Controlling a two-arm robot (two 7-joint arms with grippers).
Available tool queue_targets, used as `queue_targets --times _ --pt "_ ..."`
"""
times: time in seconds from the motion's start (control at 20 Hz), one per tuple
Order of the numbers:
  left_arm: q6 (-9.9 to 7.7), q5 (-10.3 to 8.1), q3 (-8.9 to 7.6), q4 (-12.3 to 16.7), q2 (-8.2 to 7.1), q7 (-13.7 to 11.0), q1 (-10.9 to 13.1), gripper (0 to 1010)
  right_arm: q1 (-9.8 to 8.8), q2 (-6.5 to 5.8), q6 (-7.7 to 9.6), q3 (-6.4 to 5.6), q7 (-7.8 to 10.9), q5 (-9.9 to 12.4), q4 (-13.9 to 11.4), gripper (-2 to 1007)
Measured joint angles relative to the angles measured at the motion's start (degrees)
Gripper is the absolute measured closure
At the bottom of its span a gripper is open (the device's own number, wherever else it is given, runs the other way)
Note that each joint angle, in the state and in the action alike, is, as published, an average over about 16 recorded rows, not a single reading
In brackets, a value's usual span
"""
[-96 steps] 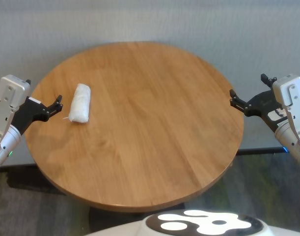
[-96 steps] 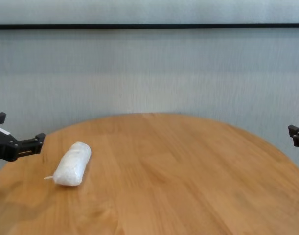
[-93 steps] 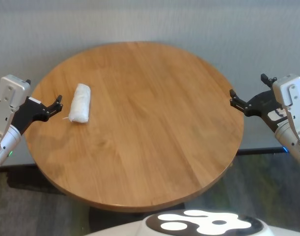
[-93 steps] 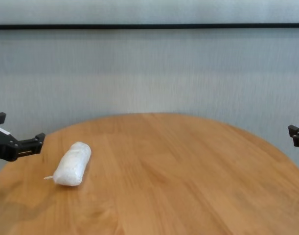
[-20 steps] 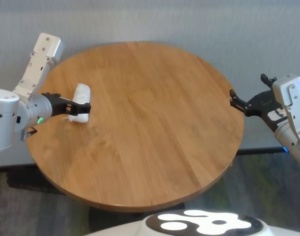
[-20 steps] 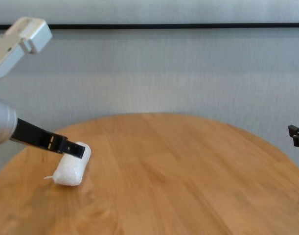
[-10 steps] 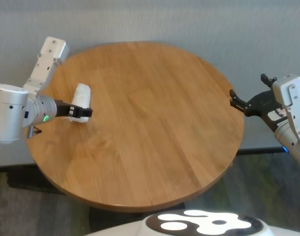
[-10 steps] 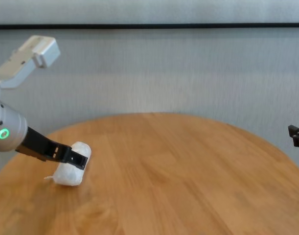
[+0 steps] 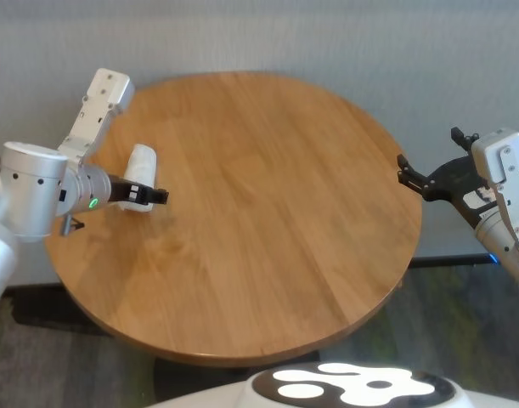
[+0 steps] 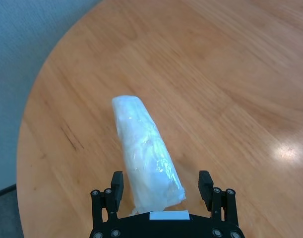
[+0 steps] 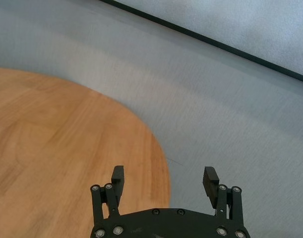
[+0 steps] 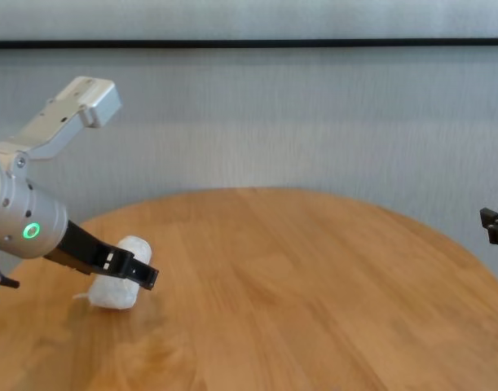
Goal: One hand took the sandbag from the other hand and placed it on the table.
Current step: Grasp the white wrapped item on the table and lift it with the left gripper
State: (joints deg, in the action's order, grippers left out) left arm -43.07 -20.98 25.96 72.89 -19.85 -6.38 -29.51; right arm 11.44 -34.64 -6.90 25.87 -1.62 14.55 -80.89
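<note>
Head: sandbag [image 9: 140, 174] lay far-left on the table [image 9: 259, 255], long axis near-to-far; left gripper [image 9: 149, 196] over its near end, right gripper [image 9: 409, 176] parked off the right edge, spread, empty.
Left wrist: fingers [image 10: 116, 182] released, straddling the bag's near end across its width, not visibly clamping.
Chest: a second earlier the left gripper sat farther back.
</note>
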Motion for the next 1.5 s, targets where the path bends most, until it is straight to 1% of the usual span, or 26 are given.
queue_targets --times 0.25,0.55,0.75,1.1,1.5 --pt "0.43 1.06 0.43 -1.91 0.78 -0.29 -1.06 8 0.00 0.00 0.00 0.00 0.00 0.00 0.00 3" --pt "0.71 1.98 0.37 -3.79 1.66 -0.47 -1.78 8 0.00 0.00 0.00 0.00 0.00 0.00 0.00 3" --pt "1.11 2.45 0.13 -5.13 2.31 -0.60 -2.10 8 0.00 0.00 0.00 0.00 0.00 0.00 0.00 3" --pt "2.39 3.06 -0.59 -7.41 3.57 -0.84 -2.33 8 0.00 0.00 0.00 0.00 0.00 0.00 0.00 3" --pt "3.92 3.98 -1.25 -9.01 4.48 -1.08 -2.08 8 0.00 0.00 0.00 0.00 0.00 0.00 0.00 3"
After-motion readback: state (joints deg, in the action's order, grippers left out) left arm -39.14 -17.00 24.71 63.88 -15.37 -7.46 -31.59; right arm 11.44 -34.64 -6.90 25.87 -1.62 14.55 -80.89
